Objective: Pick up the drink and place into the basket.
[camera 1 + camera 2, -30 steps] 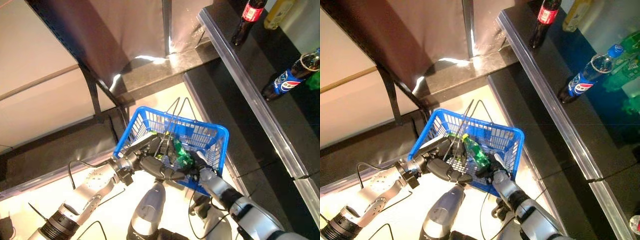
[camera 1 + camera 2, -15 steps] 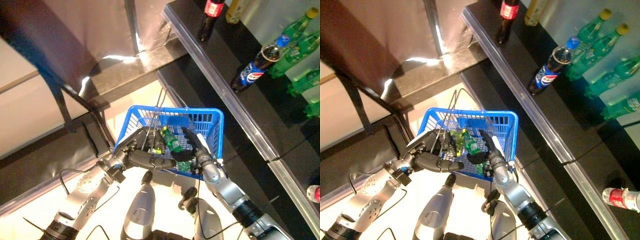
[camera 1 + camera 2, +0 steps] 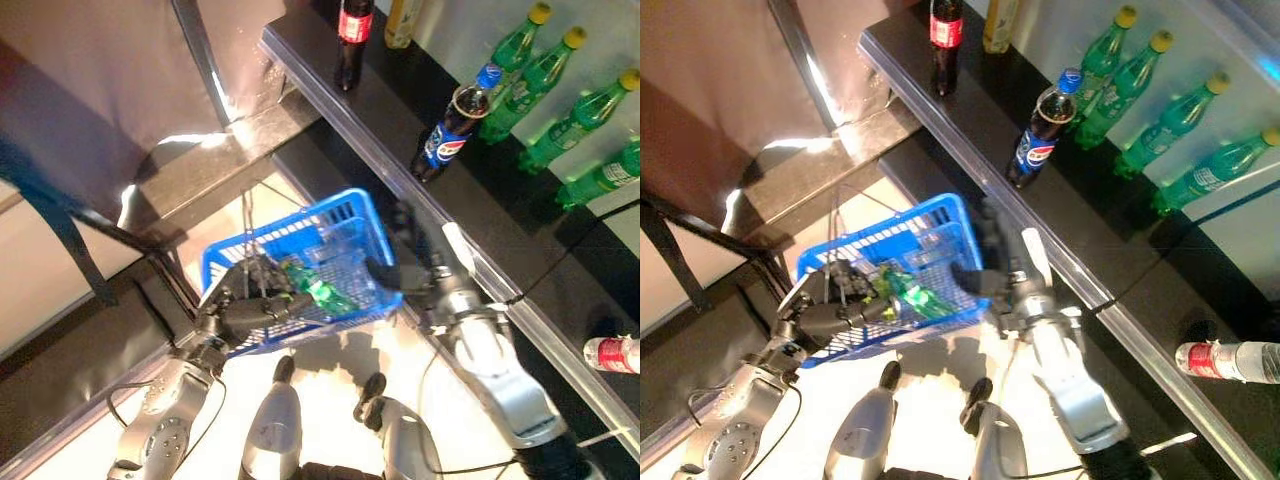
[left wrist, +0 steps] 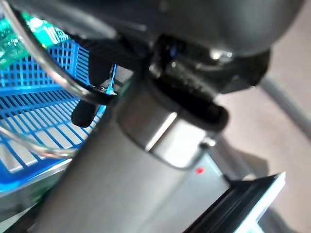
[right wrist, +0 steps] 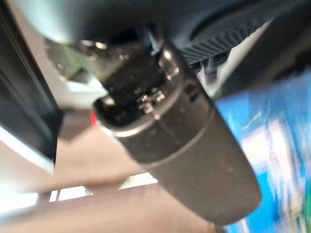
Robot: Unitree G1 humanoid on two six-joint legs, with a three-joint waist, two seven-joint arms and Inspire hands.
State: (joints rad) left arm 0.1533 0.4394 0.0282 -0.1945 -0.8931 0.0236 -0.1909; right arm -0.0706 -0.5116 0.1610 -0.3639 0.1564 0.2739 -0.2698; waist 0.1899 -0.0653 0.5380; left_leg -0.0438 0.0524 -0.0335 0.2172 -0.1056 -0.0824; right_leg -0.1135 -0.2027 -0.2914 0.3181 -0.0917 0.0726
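Note:
The blue basket (image 3: 352,226) hangs in front of me, off the floor. My left hand (image 3: 238,306) is shut on its thin wire handles (image 4: 46,67). A green drink bottle (image 3: 316,291) lies inside the basket; it also shows in the right eye view (image 3: 916,299). My right hand (image 3: 421,271) is open and empty, just outside the basket's right wall, beside the shelf's front edge. Its fingers point up toward the shelf. The basket's blue mesh (image 4: 34,116) shows in the left wrist view.
A dark shelf with a pale front edge (image 3: 372,160) runs along the right. On it stand a red-label cola bottle (image 3: 352,38), a blue-label cola bottle (image 3: 449,131) and green bottles (image 3: 560,105). A red-label bottle (image 3: 614,353) stands lower right. A dark metal post (image 3: 200,60) stands behind.
The camera has swung toward the shelf. My right hand has come out of the basket, empty, and moved right to the shelf edge. The green bottle stays in the basket.

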